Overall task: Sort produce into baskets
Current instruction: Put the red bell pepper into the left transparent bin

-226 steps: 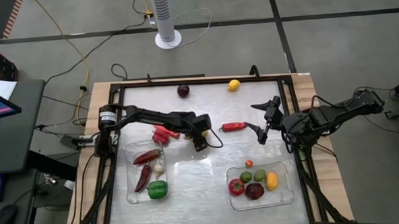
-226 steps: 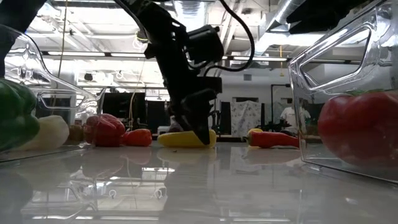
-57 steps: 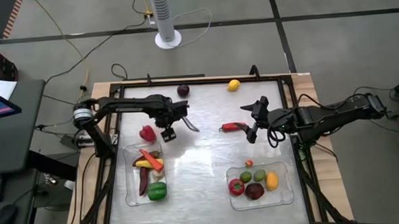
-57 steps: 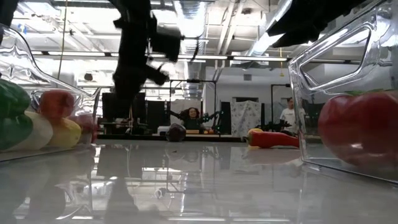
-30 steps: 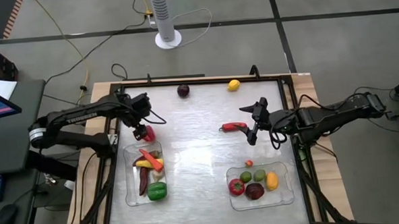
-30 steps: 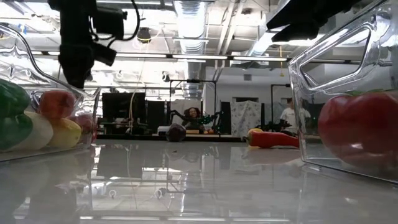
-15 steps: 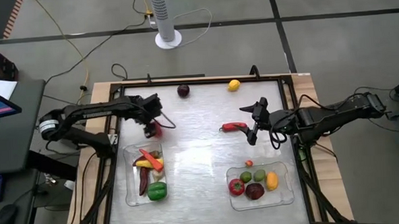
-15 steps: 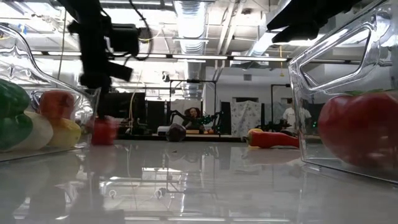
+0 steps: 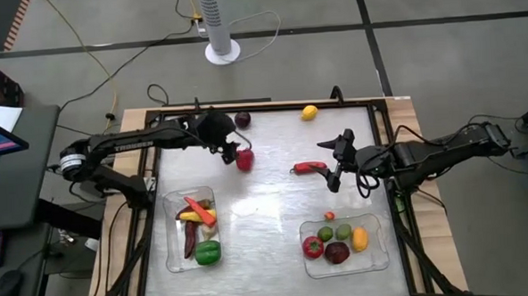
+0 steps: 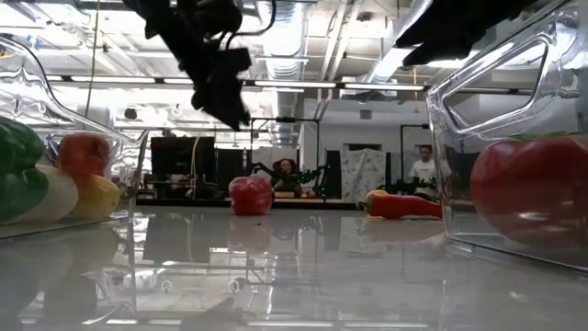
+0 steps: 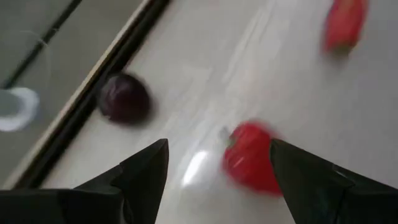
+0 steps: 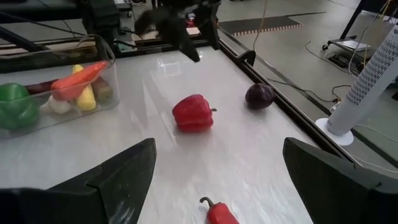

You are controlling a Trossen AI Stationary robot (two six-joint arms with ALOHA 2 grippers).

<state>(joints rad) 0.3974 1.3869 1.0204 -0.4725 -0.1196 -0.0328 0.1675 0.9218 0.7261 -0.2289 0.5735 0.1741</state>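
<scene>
Pale and glossy, our table (image 9: 267,210) carries two clear baskets: the left basket (image 9: 171,225) with peppers and other vegetables, the right basket (image 9: 376,259) with round fruits, so the sorting seems to go by kind. Both our arms reach over the middle. Our left gripper (image 9: 231,149) hangs with spread fingers and holds nothing, just above the red bell pepper (image 9: 244,160) that lies free on the table. Our right gripper (image 9: 337,161) waits wide open beside the long red chili (image 9: 308,167), we judge in order to take it next. Smaller pieces lie at the far edge, well apart: a dark purple fruit (image 9: 242,119) and a yellow lemon (image 9: 309,112), not yet sorted.
</scene>
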